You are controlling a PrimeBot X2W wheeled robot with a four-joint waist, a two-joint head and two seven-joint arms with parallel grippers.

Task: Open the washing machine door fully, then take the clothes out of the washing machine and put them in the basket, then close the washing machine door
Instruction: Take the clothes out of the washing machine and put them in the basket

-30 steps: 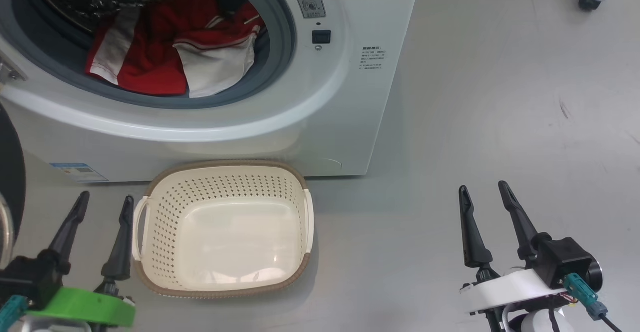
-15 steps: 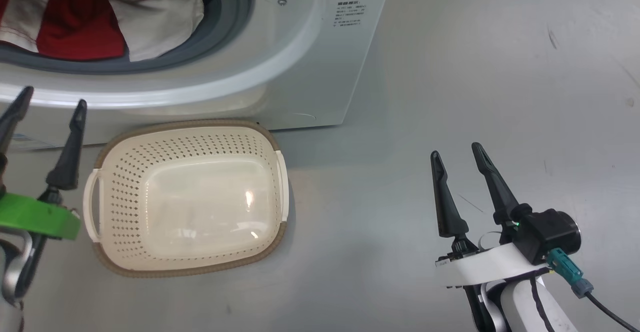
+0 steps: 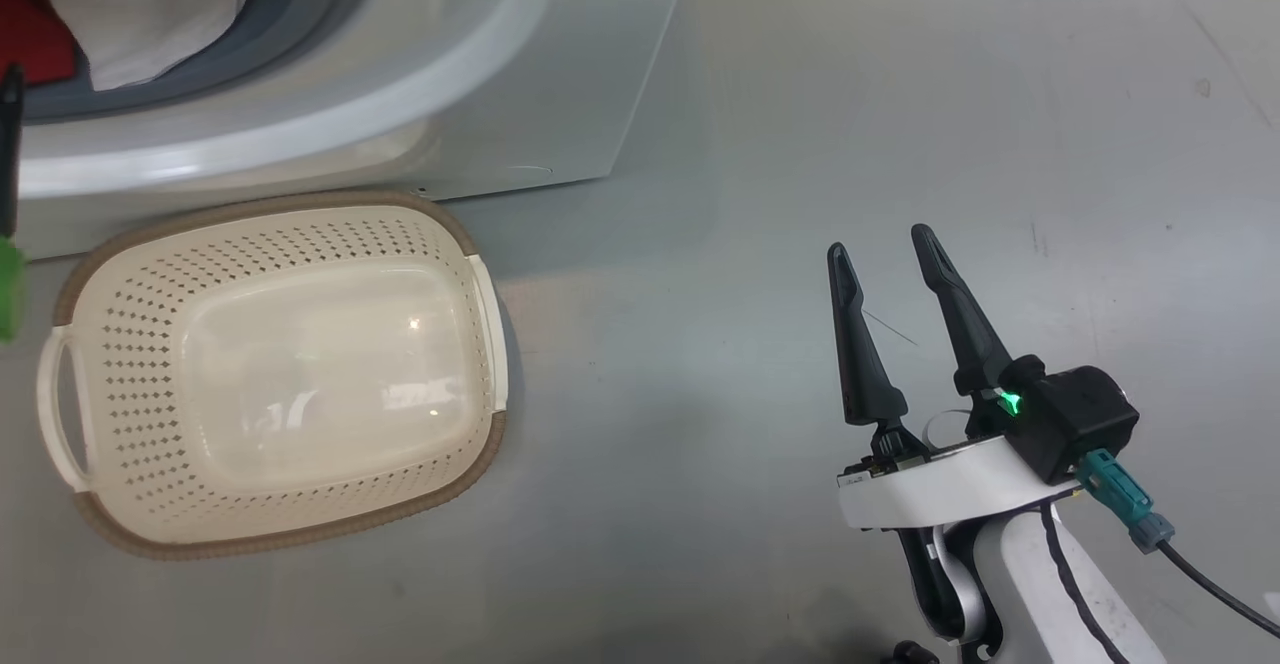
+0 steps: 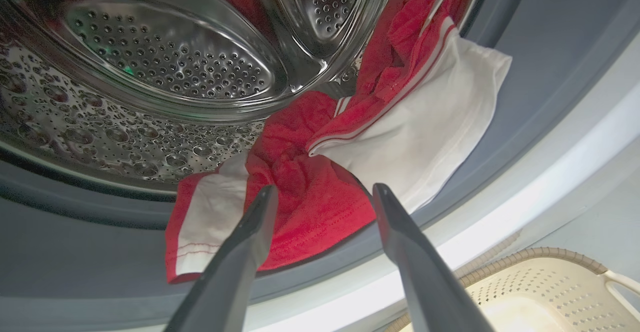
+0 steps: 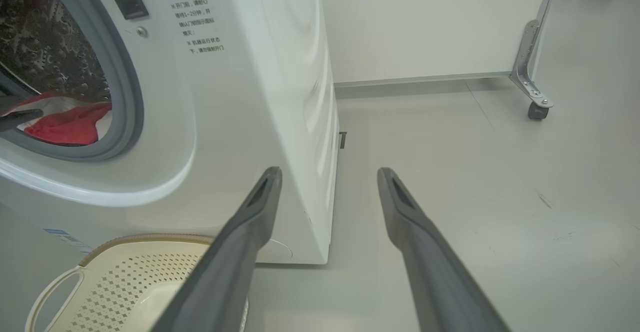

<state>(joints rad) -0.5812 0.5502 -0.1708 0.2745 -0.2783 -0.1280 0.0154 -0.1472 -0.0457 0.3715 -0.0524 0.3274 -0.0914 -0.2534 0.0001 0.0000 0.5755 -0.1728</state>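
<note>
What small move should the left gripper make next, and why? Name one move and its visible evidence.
Probably ease the left gripper forward until it straddles the red fold of the clothes. Its jaws stand open, apparently just short of them; they drape over the grey gasket, and the basket holds nothing.

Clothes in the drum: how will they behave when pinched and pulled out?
Likely floppy: the clothes lie crumpled and fold over the gasket. Probably light, thin fabric. Bunched together, so pulling one piece may drag the rest.
</note>
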